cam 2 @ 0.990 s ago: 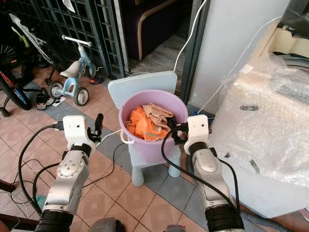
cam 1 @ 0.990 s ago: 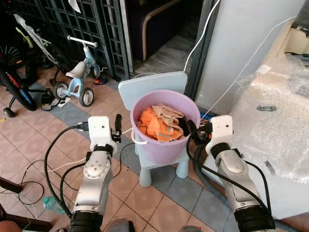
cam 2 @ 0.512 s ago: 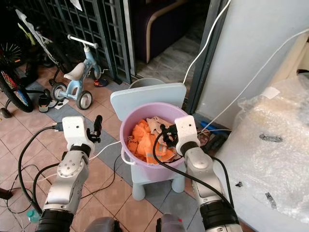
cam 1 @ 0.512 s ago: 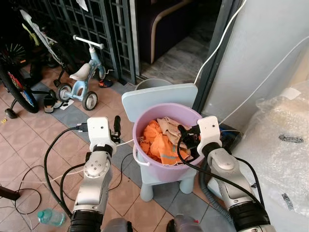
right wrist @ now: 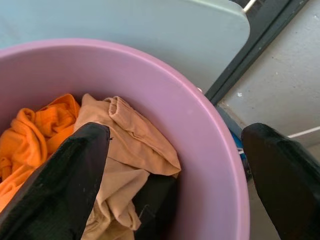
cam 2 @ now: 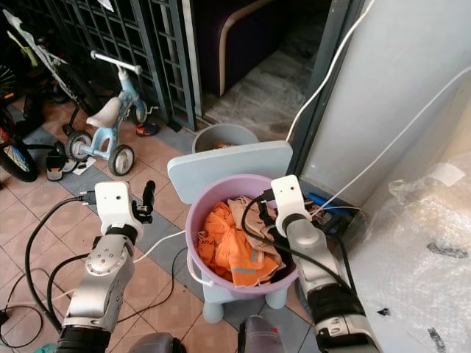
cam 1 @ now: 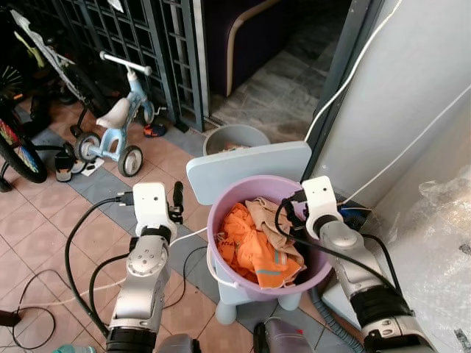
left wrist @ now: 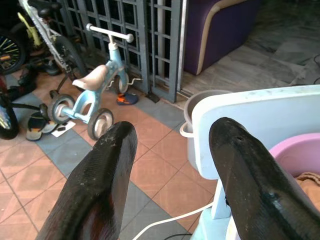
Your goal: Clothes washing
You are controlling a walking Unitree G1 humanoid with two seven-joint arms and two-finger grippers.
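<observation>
A purple bucket (cam 1: 221, 220) stands on a small light-blue chair (cam 1: 246, 165). It holds orange clothes (cam 1: 250, 246), a tan garment (right wrist: 125, 150) and a dark piece under it. My right gripper (right wrist: 175, 131) is open and straddles the bucket's right rim, with one finger (right wrist: 65, 190) over the tan garment inside and the other finger (right wrist: 285, 175) outside the wall. It holds nothing. My left gripper (left wrist: 172, 127) is open and empty, raised in the air to the left of the bucket (left wrist: 300, 155) and chair.
A washing machine wrapped in bubble wrap (cam 1: 449, 220) stands at the right against a white wall (cam 1: 412, 88). A grey pail (cam 1: 235, 137) sits behind the chair. A child's tricycle (cam 1: 118, 118), a bicycle (cam 1: 22, 147) and a metal gate (cam 1: 147, 44) are at the left. Cables (cam 1: 81, 250) lie on the tiles.
The whole view has shifted as I came closer to the bucket. My right gripper has stayed at the bucket's right side and now sits across its rim. The left arm holds its pose.
</observation>
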